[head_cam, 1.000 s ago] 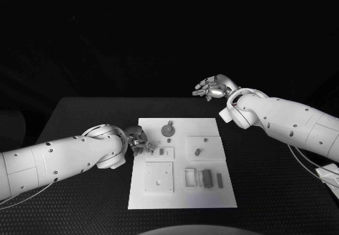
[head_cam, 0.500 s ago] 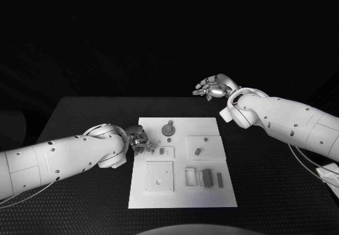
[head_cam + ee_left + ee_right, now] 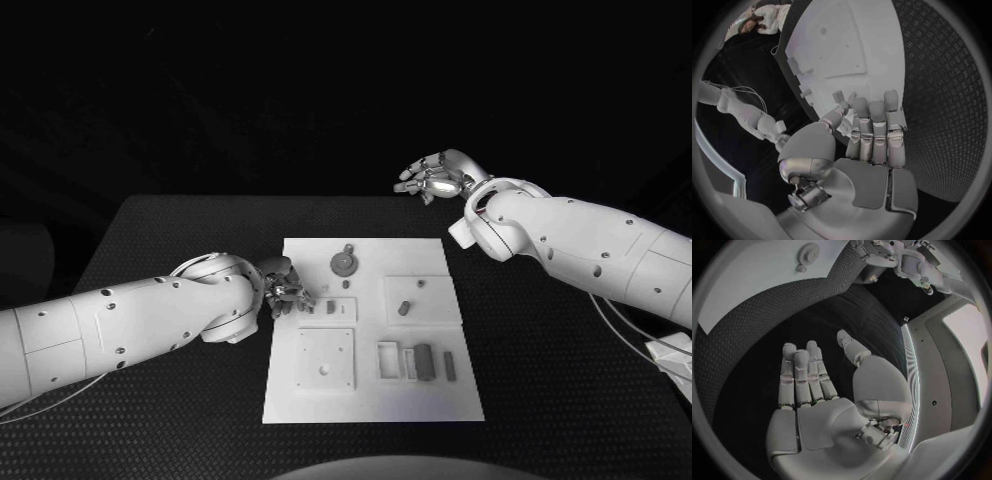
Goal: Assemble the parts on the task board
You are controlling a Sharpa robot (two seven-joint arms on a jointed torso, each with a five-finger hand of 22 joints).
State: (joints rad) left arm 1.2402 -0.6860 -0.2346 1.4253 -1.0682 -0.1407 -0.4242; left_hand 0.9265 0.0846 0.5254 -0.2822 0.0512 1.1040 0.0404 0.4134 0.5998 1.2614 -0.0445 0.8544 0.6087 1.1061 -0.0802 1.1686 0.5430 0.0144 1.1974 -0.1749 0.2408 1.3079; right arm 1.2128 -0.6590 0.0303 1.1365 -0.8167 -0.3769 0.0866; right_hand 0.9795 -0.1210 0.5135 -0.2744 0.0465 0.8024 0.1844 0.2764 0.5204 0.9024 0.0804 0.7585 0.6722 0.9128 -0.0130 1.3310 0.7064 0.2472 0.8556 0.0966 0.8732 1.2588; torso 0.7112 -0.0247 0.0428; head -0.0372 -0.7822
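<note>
Left robot hand (image 3: 284, 292) at the left edge of the task board (image 3: 368, 400), fingers closed on a small part. Right robot hand (image 3: 434, 178) raised past the table's (image 3: 159, 260) far edge, empty, fingers loose. Gear part (image 3: 343, 264) lies near the board's far end.

Two white arms, smooth rounded shells dotted with small dark screw holes. Left arm (image 3: 130, 320) and right arm (image 3: 591, 245) each end in a bulbous white wrist. Left hand (image 3: 284, 290) and right hand (image 3: 433, 180): silver metal, segmented fingers. Thin pale cables hang beneath each forearm.
</note>
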